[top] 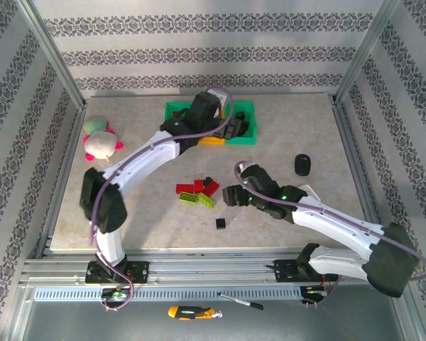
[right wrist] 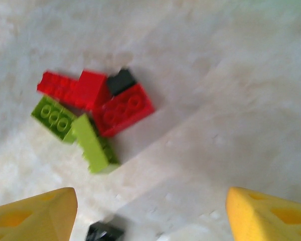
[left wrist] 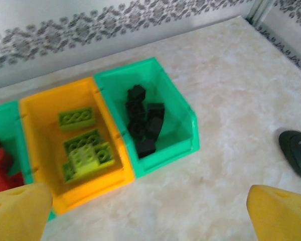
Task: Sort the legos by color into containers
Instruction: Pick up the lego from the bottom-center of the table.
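Observation:
The three joined bins stand at the back of the table: a green bin (left wrist: pixel 183 108) holding black bricks (left wrist: pixel 143 123), an orange bin (left wrist: pixel 40 135) holding lime green bricks (left wrist: pixel 85 150), and a left green bin (left wrist: pixel 5 120) with red bricks (left wrist: pixel 0 163). My left gripper (left wrist: pixel 149 213) hangs open over the table just in front of them, nothing between its fingers. A small pile of red, lime and black legos (right wrist: pixel 93 113) (top: pixel 197 192) lies mid-table. A lone black brick (top: pixel 220 223) (right wrist: pixel 104 232) sits nearer. My right gripper (right wrist: pixel 151 216) is open, just right of the pile.
A pink, white and green plush toy (top: pixel 101 138) lies at the left. A dark oval object (top: pixel 302 164) (left wrist: pixel 296 150) rests on the right side of the table. Patterned walls and metal frame posts enclose the table.

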{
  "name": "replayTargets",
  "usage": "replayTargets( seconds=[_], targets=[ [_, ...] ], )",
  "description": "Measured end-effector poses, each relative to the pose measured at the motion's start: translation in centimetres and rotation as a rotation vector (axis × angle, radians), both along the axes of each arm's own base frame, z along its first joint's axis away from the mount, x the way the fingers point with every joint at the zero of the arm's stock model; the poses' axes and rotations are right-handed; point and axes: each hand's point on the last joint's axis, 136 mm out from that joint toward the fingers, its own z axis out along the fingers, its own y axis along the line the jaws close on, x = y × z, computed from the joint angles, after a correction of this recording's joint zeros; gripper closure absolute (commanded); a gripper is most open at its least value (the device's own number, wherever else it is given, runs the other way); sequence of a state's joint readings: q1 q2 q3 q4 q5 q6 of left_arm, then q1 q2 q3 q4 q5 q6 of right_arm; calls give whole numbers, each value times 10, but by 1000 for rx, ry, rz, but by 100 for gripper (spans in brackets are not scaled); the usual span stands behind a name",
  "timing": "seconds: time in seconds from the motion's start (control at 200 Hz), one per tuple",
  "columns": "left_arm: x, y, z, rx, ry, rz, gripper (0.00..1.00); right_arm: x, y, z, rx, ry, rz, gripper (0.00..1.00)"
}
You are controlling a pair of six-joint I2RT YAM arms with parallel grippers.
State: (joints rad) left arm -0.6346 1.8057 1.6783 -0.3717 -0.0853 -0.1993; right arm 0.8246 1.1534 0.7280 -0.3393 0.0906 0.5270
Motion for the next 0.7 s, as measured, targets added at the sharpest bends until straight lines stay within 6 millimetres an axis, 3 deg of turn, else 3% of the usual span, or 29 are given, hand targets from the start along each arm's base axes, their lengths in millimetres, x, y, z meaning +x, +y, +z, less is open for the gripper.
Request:
replayTargets(
  seconds=[0.165, 0.38, 0.54, 0.699],
  targets=[
    [-37, 51, -25, 6, 30, 76, 1, -36, 26, -30, -48, 138, 34, 22],
    [-77, 107, -52, 31, 67, 168, 1, -65, 41, -56, -145, 250, 23, 22],
    [-95, 129, -55, 25, 63, 210, 1, -74, 48, -74, -224, 322, 8, 23],
    [-103, 136, -63, 29, 79, 225, 1, -75, 54, -85, -267, 366, -11, 32]
  ],
)
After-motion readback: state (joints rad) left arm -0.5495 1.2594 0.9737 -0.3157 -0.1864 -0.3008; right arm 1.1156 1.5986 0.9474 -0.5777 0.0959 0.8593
